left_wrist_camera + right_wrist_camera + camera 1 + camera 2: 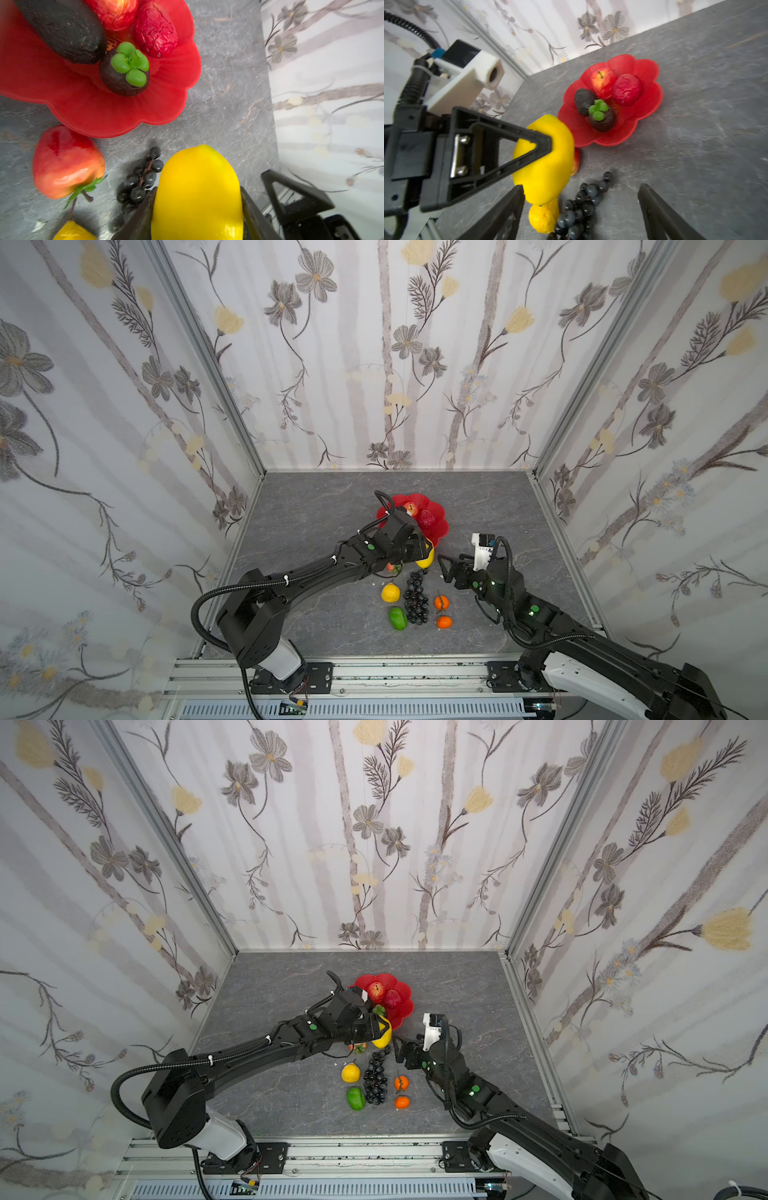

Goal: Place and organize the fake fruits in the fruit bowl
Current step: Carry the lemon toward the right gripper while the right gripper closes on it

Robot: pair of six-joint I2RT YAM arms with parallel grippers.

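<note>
Clamping the large glossy yellow plastic fruit, the left gripper is positioned just beside the scalloped red fruit bowl, presumably for release inside; the right gripper is positioned, jaws apart and empty, near the black plastic grape bunch.

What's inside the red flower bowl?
The fruit bowl holds four fake fruits: a red apple, a wrinkled dark-red fruit, a dark avocado and a mangosteen with a green top. They cover most of the gold emblem; anything beneath them is hidden.
</note>
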